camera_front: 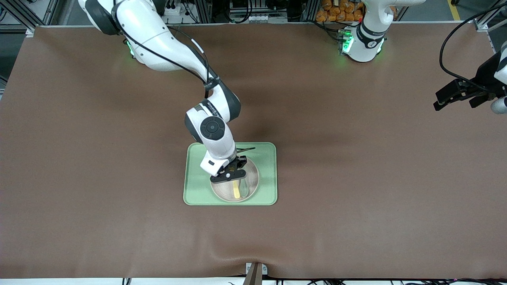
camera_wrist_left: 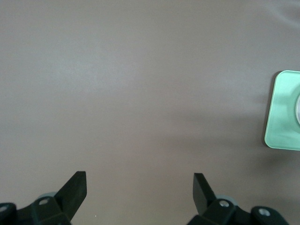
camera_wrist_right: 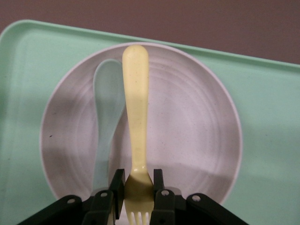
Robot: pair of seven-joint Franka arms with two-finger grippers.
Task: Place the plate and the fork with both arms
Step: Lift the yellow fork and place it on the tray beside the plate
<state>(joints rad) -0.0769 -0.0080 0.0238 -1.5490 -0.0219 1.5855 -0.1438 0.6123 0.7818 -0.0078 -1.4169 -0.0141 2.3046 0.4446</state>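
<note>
Your right gripper [camera_wrist_right: 139, 190] is clamped on the fork [camera_wrist_right: 136, 122], its two fingers [camera_wrist_right: 117, 185] pressed against the neck just above the tines. The pale-yellow handle runs out over the plate [camera_wrist_right: 187, 131], and in the right wrist view it lies alongside a grey-green spoon [camera_wrist_right: 107, 108] that rests in the plate. You cannot tell from these views whether the fork's handle touches the plate or hangs just above it.

In the front view the right gripper [camera_front: 233, 174] sits low over the plate [camera_front: 251, 180], with the fork [camera_front: 236, 190] pointing toward the camera and the spoon [camera_front: 243, 189] just beside it. The plate rests on the light-green tray [camera_front: 196, 186], toward the tray's end nearer the left arm, and the tray lies near the middle of the table.

Your left gripper [camera_front: 461, 95] waits in the air over the left arm's end of the table, well apart from the tray. Its fingers [camera_wrist_left: 75, 190] stand wide apart with nothing between them, only bare cloth under them, and a corner of the tray [camera_wrist_left: 283, 112] shows at the edge of the left wrist view.

The table is covered by a brown mat [camera_front: 99, 190], smooth apart from a slight ripple at the edge nearest the camera. Along the robots' side you see metal framing, cables and the two green-lit bases [camera_front: 362, 45]. The right arm's own wrist hides part of the tray and the plate's rim in the front view.
</note>
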